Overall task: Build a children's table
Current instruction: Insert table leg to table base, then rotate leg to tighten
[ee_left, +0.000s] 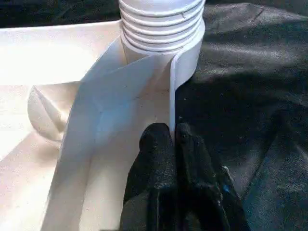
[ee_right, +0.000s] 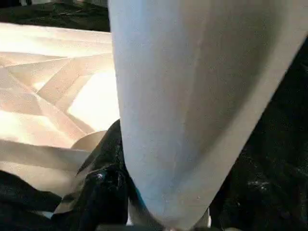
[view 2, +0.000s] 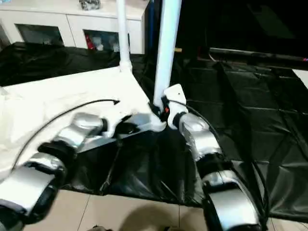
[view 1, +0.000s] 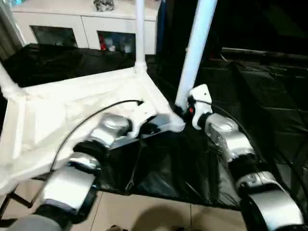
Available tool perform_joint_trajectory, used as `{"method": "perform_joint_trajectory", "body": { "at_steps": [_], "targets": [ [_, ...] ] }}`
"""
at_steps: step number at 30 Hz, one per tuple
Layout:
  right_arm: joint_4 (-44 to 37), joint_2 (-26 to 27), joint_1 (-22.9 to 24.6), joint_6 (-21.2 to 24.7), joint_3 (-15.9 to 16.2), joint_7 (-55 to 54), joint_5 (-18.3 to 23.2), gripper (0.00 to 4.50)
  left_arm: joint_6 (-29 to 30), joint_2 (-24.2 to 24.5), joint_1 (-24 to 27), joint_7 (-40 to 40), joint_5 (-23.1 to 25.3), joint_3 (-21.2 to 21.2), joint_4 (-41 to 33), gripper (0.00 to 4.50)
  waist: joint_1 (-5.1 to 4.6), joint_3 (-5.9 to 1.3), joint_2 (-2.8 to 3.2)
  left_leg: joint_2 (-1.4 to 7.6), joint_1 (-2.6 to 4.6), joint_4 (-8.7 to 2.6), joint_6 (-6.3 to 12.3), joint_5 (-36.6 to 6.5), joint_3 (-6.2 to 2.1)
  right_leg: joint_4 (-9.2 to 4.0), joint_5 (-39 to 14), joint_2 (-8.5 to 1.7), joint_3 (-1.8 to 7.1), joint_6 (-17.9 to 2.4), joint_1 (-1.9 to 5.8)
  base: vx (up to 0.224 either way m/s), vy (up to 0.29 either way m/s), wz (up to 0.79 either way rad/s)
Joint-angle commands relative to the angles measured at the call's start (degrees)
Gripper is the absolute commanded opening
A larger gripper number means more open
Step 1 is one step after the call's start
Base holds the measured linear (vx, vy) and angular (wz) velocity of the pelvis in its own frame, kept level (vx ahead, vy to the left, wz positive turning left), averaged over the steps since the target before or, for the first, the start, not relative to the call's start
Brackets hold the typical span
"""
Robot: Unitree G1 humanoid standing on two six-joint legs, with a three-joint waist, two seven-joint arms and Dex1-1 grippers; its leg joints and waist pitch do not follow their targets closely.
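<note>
The children's table lies upside down: its white tabletop shows its ribbed underside on a black sheet. One white leg stands in the far corner socket, and another leg rises at the left corner. My left gripper is shut on the tabletop's thin rim just below the threaded corner socket. My right gripper is shut on the lower end of a third leg, which stands tilted at that near right corner. A black finger presses against this leg.
A white cabinet with glass doors stands behind the work. The black sheet stretches out to the right. Pale floor tiles show below the sheet's front edge. A black cable runs along my left forearm.
</note>
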Motion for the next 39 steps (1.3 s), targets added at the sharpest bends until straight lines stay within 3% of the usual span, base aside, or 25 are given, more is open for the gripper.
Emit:
{"method": "perform_joint_trajectory", "body": {
  "at_steps": [1, 8, 16, 17, 19, 20, 31, 39],
  "targets": [
    [6.64, 2.21, 1.81, 2.9, 1.32, -0.02, -0.23, 1.86, -0.42, -0.64, -1.52, 1.58, -0.32, 0.78, -3.35, 0.0, -0.15, -3.59, 0.28, 1.93, 1.67, -5.15, -0.7, -26.09, -1.39, -4.51, -21.59, -2.76, 1.63, -11.48, 1.65, 0.0, 0.0, 0.0],
    [10.06, 3.28, 0.0, 2.23, 0.97, -1.38, -1.23, 1.86, 0.59, -0.62, -1.2, 1.55, -0.06, 0.2, -4.01, 0.0, -0.31, -3.54, 0.4, 1.97, 1.76, -5.19, -1.02, -26.25, -1.27, -4.38, -20.94, -2.69, 1.57, -12.02, 1.68, 0.0, 0.0, 0.0],
    [11.77, 4.3, -1.23, 1.03, -0.43, -1.44, -1.05, 1.86, 0.54, -0.3, -1.25, 1.49, 0.16, -0.15, -4.04, 0.0, -0.48, -3.33, 0.42, 2.0, 2.01, -5.27, -1.57, -28.82, -1.53, -4.97, -25.94, -2.81, 1.33, -10.28, 1.31, 0.0, 0.0, 0.0],
    [11.79, 4.33, -1.29, 0.56, -0.54, -0.9, -0.8, 2.42, 0.53, -0.23, -1.28, 1.44, 0.2, -0.17, -4.04, 0.0, -0.51, -3.3, 0.49, 2.01, 1.96, -5.32, -1.65, -29.1, -1.56, -4.99, -25.95, -2.82, 1.3, -10.27, 1.31, 0.0, 0.0, 0.0],
    [11.31, 4.34, -1.18, -0.5, -0.73, 0.33, -0.34, 2.42, 0.31, -0.11, -1.31, 1.3, 0.19, -0.17, -4.0, 0.0, -0.51, -3.33, 0.47, 2.01, 1.95, -5.31, -1.64, -29.16, -1.57, -4.99, -25.9, -2.81, 1.28, -10.19, 1.33, 0.0, 0.0, 0.0],
    [11.14, 4.31, -1.15, -0.73, -0.75, 0.75, -0.23, 2.64, 0.19, -0.05, -1.31, 1.22, 0.19, -0.18, -3.99, 0.0, -0.52, -3.37, 0.49, 2.02, 2.02, -5.27, -1.63, -29.2, -1.57, -4.98, -25.6, -2.84, 1.32, -10.54, 1.26, 0.0, 0.0, 0.0],
    [9.68, 1.94, -1.43, -5.11, -0.65, 7.08, -0.56, 3.47, -3.79, 2.28, -0.4, -4.43, -0.48, -0.64, -4.66, 0.0, -0.14, -3.81, 0.62, 2.1, 1.35, -5.16, 0.02, -23.07, -1.02, -3.98, -16.3, -2.86, 1.57, -13.64, 2.17, 0.0, 0.0, 0.0],
    [6.23, -3.31, 0.41, -8.42, 3.53, 21.87, -2.37, 3.47, -8.58, 5.16, 1.21, -14.45, -1.31, -1.92, -5.31, 0.0, 0.88, -4.19, 0.85, 2.36, 1.12, -4.63, 2.7, -15.58, -0.46, -2.85, -7.12, -2.6, 1.19, -16.84, 3.0, 0.0, 0.0, 0.0]
  ]
}}
